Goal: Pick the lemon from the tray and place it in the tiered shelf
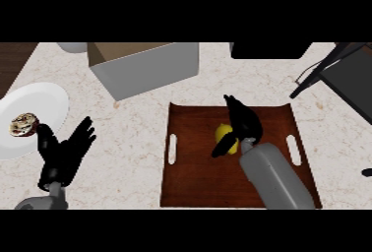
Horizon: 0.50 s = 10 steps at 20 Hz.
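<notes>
The yellow lemon [224, 133] lies on the brown wooden tray [196, 172], a little above its middle. My right hand [247, 128] hovers directly over it, fingers stretched toward the tray's far edge and thumb angled down along the lemon's left side. The hand looks open, and it hides the lemon's right part. The tiered shelf [347, 78], a dark frame with grey panels, stands at the upper right. My left hand [64, 150] rests open at the lower left, fingers up.
A white plate [40, 101] with a pastry [24, 124] sits at the left edge. An open grey box [149, 66] stands behind the tray. A dark object [270, 49] is at the back centre.
</notes>
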Tool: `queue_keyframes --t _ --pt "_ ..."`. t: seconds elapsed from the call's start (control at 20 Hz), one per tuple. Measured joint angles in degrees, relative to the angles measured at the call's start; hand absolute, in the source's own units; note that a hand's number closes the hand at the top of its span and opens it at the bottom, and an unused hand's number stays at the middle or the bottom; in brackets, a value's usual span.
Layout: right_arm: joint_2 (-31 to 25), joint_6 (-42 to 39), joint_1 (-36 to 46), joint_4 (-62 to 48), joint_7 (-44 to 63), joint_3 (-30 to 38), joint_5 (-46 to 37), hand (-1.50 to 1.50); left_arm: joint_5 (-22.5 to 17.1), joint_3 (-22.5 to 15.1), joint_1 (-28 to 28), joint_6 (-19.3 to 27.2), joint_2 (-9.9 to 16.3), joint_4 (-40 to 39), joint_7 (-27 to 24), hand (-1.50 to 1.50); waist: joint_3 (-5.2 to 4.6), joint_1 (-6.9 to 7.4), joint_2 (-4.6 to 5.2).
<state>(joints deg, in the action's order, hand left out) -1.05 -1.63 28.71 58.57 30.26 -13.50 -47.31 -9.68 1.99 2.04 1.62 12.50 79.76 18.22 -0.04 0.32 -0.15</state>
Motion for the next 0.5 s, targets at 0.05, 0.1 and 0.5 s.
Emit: queue_keyframes --t 0.05,0.1,0.5 --pt "0.2 -1.17 -0.18 0.09 -0.02 -0.54 -0.08 1.5 0.18 0.03 -0.55 -0.01 -0.24 -0.02 -0.63 0.0 0.0 -0.01 -0.02" --pt "-0.31 -3.5 -0.18 -0.48 -1.02 -1.35 0.13 1.5 0.3 0.09 -0.14 0.01 -0.36 -0.79 -0.96 0.0 -0.02 -0.05 0.01" --pt "-1.24 -4.06 0.63 -3.29 -7.68 -4.39 -0.06 1.5 0.34 0.69 0.0 -1.0 -0.2 -0.49 -0.27 0.0 -0.55 -0.15 -0.63"
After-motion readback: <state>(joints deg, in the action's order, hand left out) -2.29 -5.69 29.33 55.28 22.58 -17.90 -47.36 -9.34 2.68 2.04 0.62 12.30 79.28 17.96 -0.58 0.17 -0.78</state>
